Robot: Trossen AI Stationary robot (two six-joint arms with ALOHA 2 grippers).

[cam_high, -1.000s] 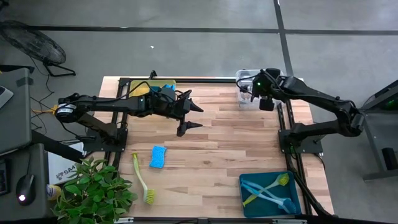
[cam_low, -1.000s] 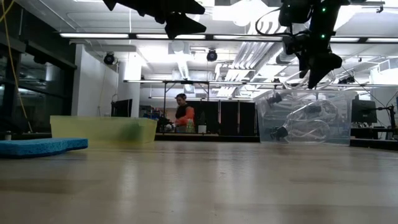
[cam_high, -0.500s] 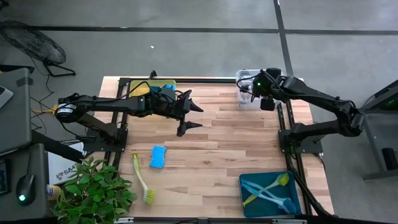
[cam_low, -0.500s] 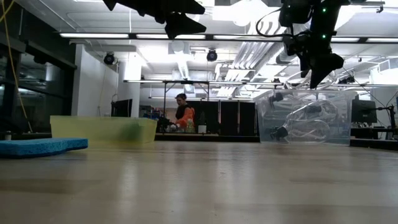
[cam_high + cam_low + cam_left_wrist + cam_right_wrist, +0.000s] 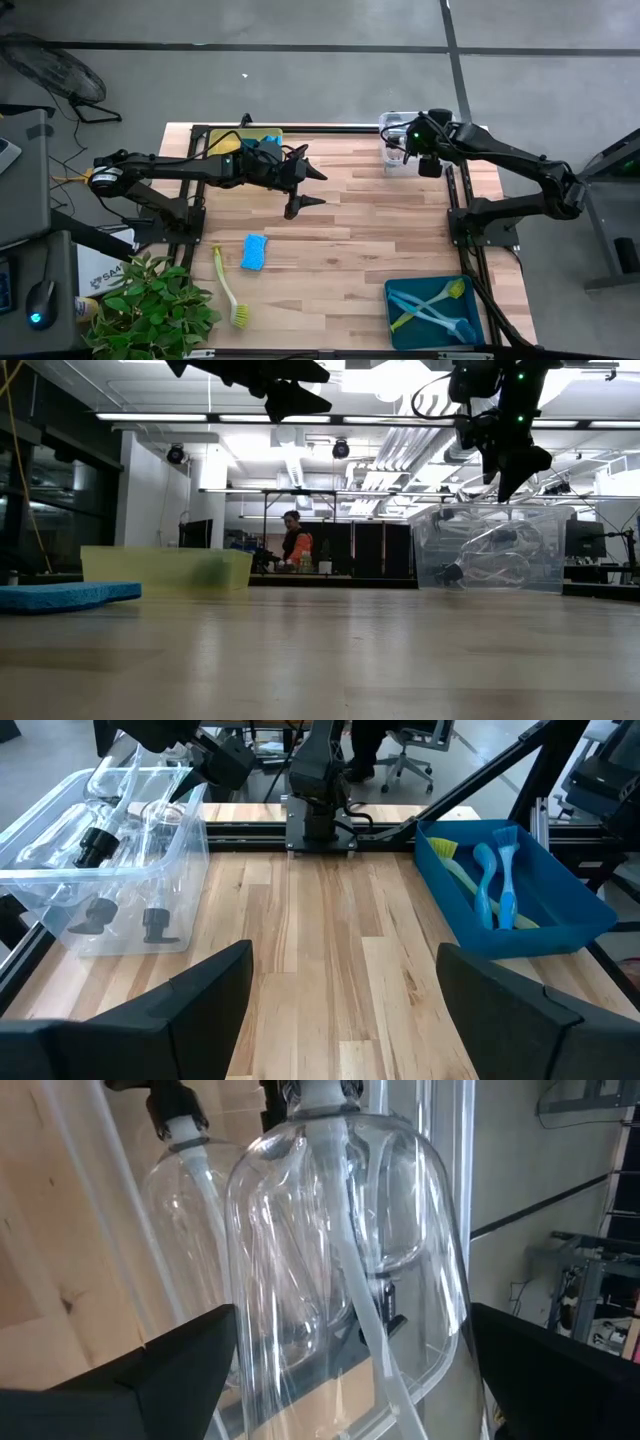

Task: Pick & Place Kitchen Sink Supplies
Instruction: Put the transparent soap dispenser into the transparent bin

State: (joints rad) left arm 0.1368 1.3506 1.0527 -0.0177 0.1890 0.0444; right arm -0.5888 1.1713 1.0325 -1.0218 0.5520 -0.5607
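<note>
A blue sponge (image 5: 254, 252) lies flat on the table toward the near left, and a yellow-green dish brush (image 5: 228, 290) lies beside it. My left gripper (image 5: 318, 187) hovers open over the table's middle, well above the wood, with nothing between its fingers (image 5: 345, 955). My right gripper (image 5: 398, 150) hangs open over the clear bin (image 5: 392, 158) at the far right. Clear bottles (image 5: 340, 1250) with black tops lie in that bin below its spread fingers. In the low view the right gripper (image 5: 508, 472) stands above the bin (image 5: 490, 550), touching nothing.
A yellow bin (image 5: 245, 140) at the far left holds a blue sponge. A teal bin (image 5: 432, 310) at the near right holds blue and yellow-green brushes (image 5: 485, 870). A leafy plant (image 5: 150, 315) stands off the near left corner. A person (image 5: 295, 545) stands far behind the table.
</note>
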